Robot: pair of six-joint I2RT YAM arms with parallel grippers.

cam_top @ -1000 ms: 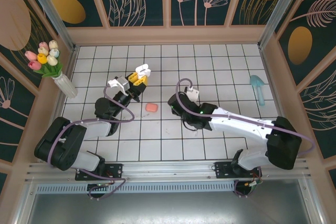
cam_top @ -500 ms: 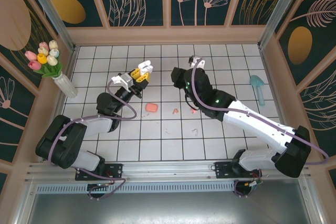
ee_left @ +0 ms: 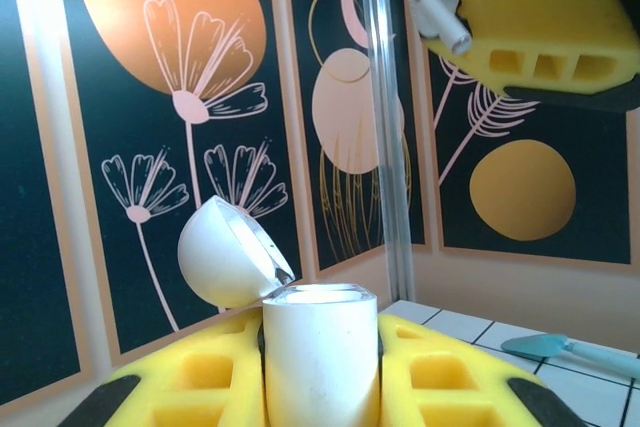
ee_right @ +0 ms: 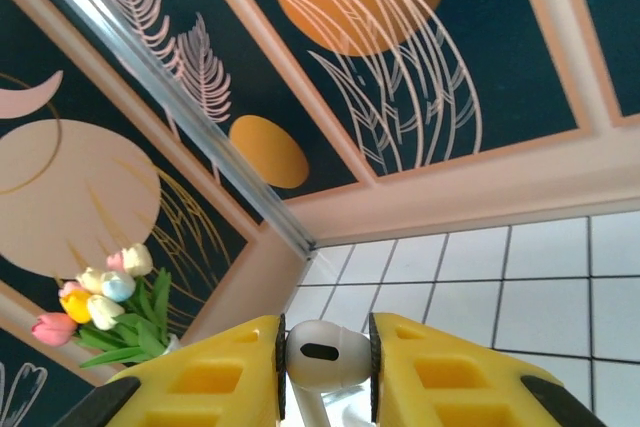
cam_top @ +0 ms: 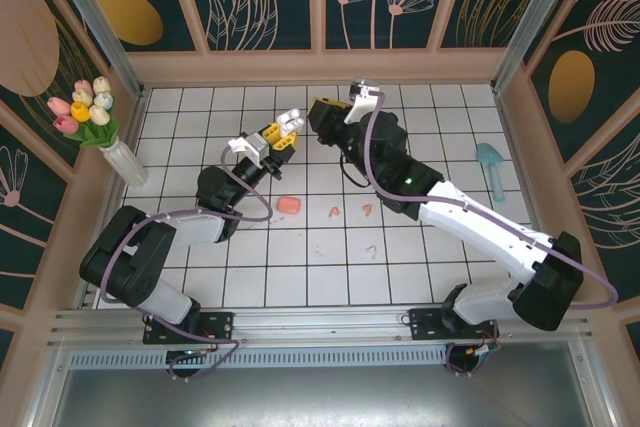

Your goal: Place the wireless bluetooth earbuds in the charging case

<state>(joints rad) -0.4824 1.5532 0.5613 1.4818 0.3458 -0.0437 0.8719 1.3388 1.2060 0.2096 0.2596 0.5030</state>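
My left gripper is raised and shut on the white charging case, which stands upright between the yellow fingers with its lid swung open. My right gripper is shut on a white earbud, its stem pointing down. In the left wrist view that right gripper hangs above and to the right of the case, with the earbud's stem poking out. Two salmon-pink earbuds and a white earbud lie on the tiled floor.
A salmon-pink case lies on the tiles below the left gripper. A vase of tulips stands at the left wall. A teal scoop lies by the right wall. Patterned walls close in the floor on three sides.
The right arm has risen from the middle tiles and swung back and left, bringing the white earbud beside the case. The left gripper has shifted right with the case.
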